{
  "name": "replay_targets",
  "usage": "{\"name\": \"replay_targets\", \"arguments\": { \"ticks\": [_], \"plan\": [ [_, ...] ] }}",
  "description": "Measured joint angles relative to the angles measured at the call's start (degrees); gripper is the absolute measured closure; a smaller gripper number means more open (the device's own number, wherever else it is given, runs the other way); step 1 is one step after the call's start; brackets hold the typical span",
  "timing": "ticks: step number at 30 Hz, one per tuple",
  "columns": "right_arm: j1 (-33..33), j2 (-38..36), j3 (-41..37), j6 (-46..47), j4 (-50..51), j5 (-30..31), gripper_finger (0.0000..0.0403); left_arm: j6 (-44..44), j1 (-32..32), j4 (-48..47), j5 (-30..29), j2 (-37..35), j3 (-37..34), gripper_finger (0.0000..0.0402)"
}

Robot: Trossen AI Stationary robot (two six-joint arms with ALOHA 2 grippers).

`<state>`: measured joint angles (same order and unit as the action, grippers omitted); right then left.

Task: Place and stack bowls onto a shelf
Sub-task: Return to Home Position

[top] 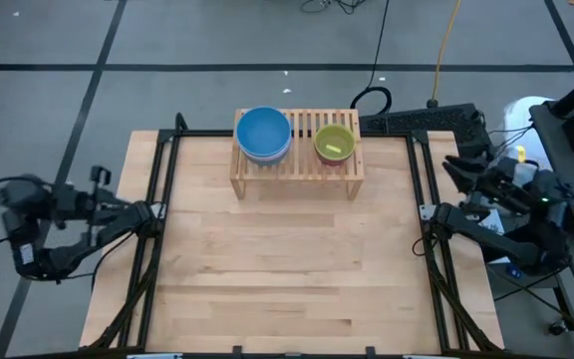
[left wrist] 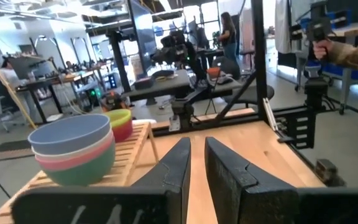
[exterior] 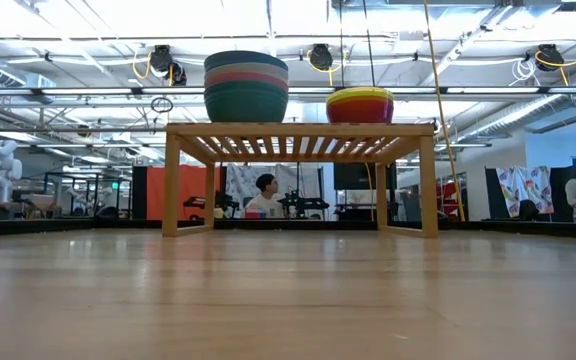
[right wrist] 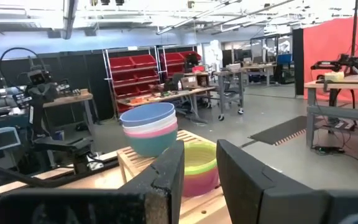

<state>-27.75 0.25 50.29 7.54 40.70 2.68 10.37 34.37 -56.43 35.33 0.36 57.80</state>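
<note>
The light-wood shelf (top: 297, 165) stands on its two side legs near the table's far edge. On its slatted top rest two stacks of bowls. The larger stack (exterior: 246, 88), blue on top and teal at the bottom, sits toward the shelf's left end. The smaller stack (exterior: 360, 104), lime-yellow on top over red, sits toward its right end. My left gripper (left wrist: 197, 171) is drawn back beyond the table's left edge, level, its fingers a narrow gap apart and holding nothing. My right gripper (right wrist: 199, 168) is drawn back beyond the right edge, open and holding nothing.
Black frame rails (top: 157, 239) run along the table's left and right sides. A black box and cables (top: 417, 120) lie to the right of the shelf. The bare wooden tabletop (top: 287, 259) spreads in front of the shelf. People show in the room beyond.
</note>
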Motion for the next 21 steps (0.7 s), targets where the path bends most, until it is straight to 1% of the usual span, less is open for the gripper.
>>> {"name": "replay_targets", "arguments": {
  "ticks": [12, 17, 21],
  "plan": [
    [0.00, 0.00, -14.72, 0.34, -14.80, 0.00, 0.0316, -0.39, 0.00, 26.36, -0.89, -0.04, -22.30, 0.0348],
    [0.00, 0.00, -19.46, 0.62, -19.18, 0.02, 0.0316, -2.10, 0.02, 35.05, -2.00, -0.04, -29.97, 0.0348],
    [0.00, 0.00, -23.11, -0.11, -23.34, 0.02, 0.0316, -4.47, 0.01, 39.79, -2.45, -0.04, -34.87, 0.0348]
  ]
}}
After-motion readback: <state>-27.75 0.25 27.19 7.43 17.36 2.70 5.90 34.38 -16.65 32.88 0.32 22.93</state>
